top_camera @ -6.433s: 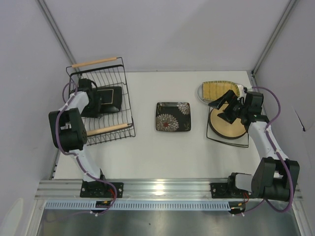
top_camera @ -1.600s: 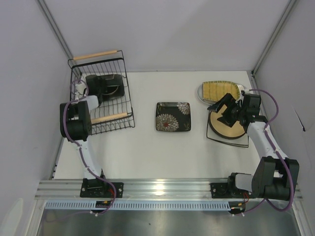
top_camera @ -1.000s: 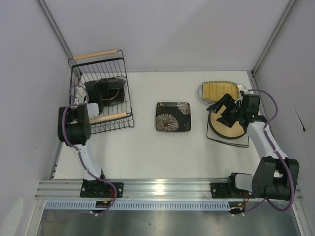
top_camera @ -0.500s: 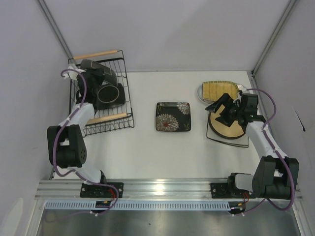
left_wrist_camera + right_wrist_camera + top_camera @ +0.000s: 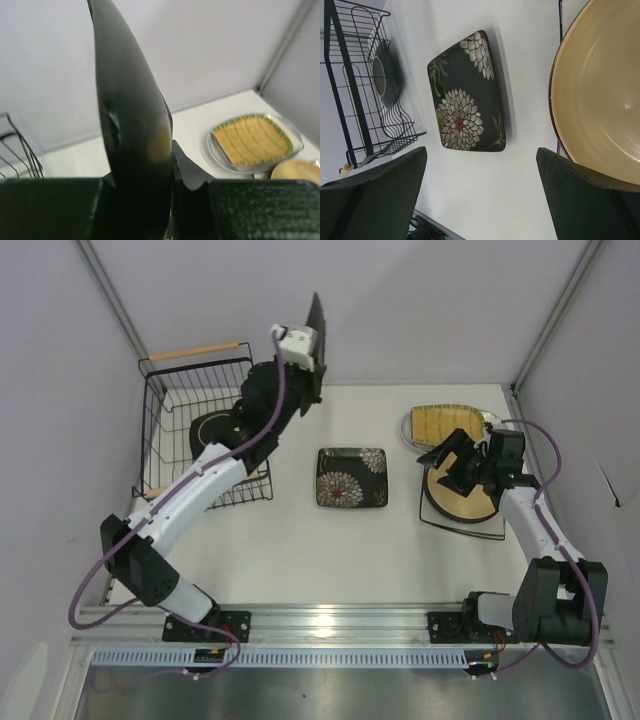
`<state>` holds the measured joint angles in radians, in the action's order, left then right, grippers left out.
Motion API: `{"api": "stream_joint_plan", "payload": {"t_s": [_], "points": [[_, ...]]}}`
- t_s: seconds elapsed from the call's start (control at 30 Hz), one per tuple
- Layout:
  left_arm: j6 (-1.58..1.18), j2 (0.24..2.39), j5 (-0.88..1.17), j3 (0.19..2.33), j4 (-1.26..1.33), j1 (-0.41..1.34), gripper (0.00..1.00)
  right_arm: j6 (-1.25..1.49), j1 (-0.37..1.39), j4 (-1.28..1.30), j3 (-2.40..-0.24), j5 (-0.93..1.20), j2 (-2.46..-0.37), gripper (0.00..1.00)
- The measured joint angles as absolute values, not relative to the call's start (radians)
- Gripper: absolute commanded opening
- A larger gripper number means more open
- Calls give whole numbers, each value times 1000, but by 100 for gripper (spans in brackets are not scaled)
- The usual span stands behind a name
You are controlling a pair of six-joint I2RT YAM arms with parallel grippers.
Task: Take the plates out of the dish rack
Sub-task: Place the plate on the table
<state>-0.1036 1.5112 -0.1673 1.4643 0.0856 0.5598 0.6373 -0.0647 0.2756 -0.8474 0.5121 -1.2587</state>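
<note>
While the left tool pinches a dark glazed plate by its lower rim alone, the whole weight hangs from that narrow bite. The plate stands on edge, raised well above the surface, and in the overhead view it sits up past the far right corner of the dish rack. I judge it stiff, weighty for so small a hold, slick with glaze and brittle. A rim grip therefore calls for firm pressure and slow tilting, and a hard set-down could chip it. Inside the rack rests another dark square plate, best taken by its exposed edge. Farther out, a floral square plate lies flat mid-surface. The right tool, fingers spread wide and holding nothing, hovers over a tan round plate. A mustard ribbed plate lies just behind it.
</note>
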Motion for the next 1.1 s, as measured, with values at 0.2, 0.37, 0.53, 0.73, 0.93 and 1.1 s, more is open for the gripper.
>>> {"api": "stream_joint_plan", "payload": {"t_s": [0.2, 0.37, 0.53, 0.73, 0.93, 1.1], "points": [[212, 1661, -335, 1710, -52, 813, 0, 657, -74, 267, -838, 508, -1244, 100], [371, 1810, -481, 1697, -110, 926, 0, 682, -155, 264, -786, 501, -1154, 100], [479, 1929, -575, 1590, -162, 981, 0, 694, -237, 251, -781, 509, -1119, 100], [553, 1966, -646, 1467, -129, 1013, 0, 720, -286, 234, -733, 542, -1119, 100], [613, 2012, -728, 1451, -18, 1029, 0, 734, -305, 227, -721, 566, -1120, 100], [648, 2078, -759, 1407, 82, 1048, 0, 734, -313, 211, -716, 577, -1120, 100]]}}
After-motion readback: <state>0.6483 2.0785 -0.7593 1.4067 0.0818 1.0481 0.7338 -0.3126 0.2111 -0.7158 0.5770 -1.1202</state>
